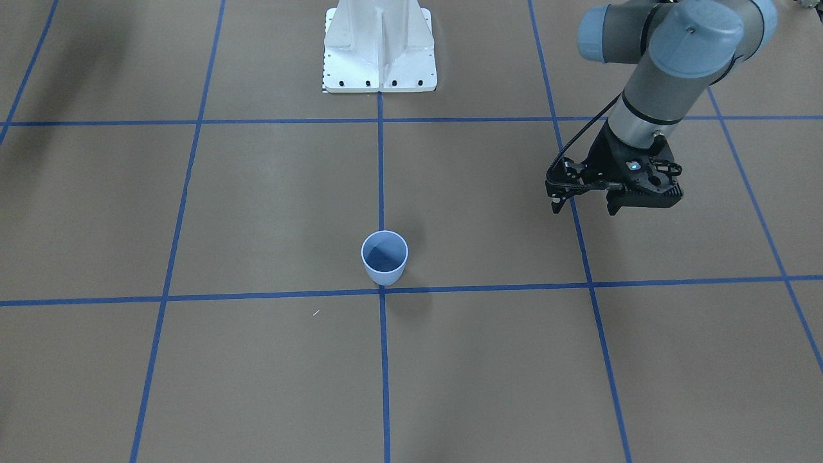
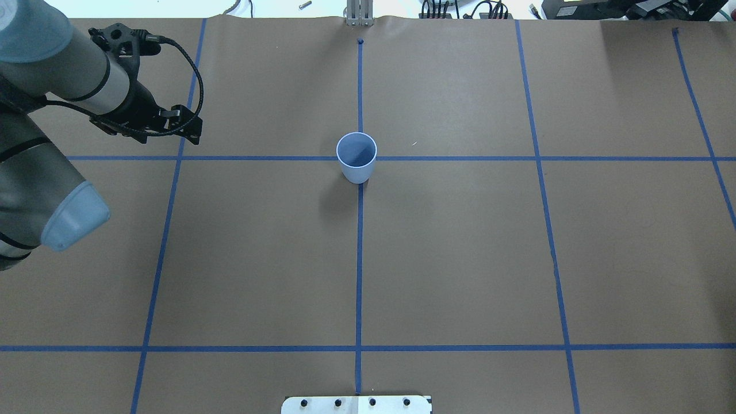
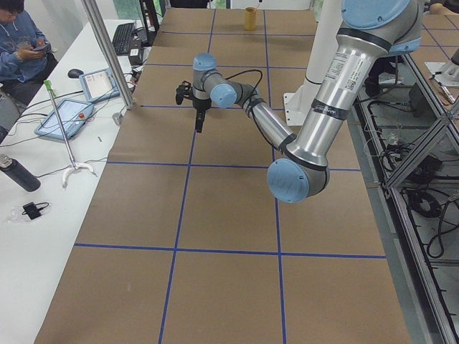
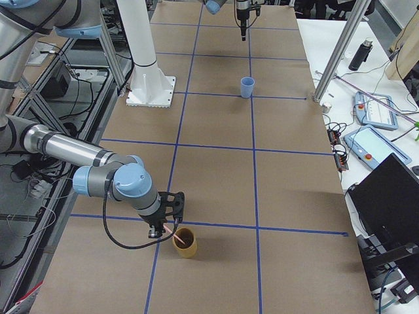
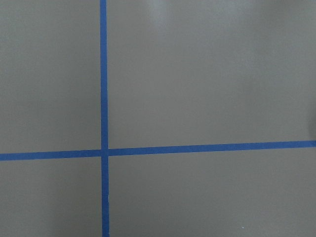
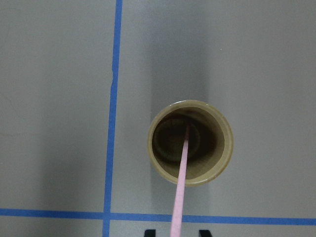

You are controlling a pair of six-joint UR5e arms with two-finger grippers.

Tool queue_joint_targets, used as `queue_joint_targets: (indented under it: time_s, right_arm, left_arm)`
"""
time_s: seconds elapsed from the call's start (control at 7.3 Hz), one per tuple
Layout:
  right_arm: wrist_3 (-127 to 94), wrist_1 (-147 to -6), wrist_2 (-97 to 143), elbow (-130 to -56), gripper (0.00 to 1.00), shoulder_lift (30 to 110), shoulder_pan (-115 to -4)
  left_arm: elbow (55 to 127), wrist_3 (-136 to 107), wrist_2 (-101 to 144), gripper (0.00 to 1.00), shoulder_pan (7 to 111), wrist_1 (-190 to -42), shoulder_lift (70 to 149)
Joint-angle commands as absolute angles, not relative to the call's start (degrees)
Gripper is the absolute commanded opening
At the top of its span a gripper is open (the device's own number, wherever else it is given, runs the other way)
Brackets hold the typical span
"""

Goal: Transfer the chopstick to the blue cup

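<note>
Right gripper [image 4: 162,227] hangs over tan cup [image 6: 190,104], fingers apart on either side of pink chopstick [image 6: 181,173], not clamped. Chopstick leans inside tan cup. Blue cup [image 1: 384,275] stands well apart. Left gripper [image 3: 199,123] above table [image 2: 460,259]; wide open and empty.

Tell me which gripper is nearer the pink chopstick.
Right. The right gripper hangs just above the chopstick in the tan cup; the left gripper hovers far off, past the blue cup.
</note>
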State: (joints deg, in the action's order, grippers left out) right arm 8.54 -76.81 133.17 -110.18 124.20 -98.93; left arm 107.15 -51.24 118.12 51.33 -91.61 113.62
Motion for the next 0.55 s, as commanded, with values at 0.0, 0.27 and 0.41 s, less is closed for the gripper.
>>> queue_joint_targets:
  time_s: [0.0,0.27,0.41]
  right_arm:
    - [8.6,-76.8,133.5,-109.9,0.0,124.1,-98.9]
    - [8.8,-76.8,133.7,-109.9,0.0,123.3,-99.1]
    - [9.1,-76.9,133.9,-110.5,0.0,122.6,-100.2]
  left_arm:
    - [106.8,-51.2,118.1,0.98,51.3,-91.9,113.6]
    - [106.4,-51.2,118.1,0.98,51.2,-92.0,113.6]
    - [106.2,-51.2,118.1,0.98,51.2,-92.0,113.6]
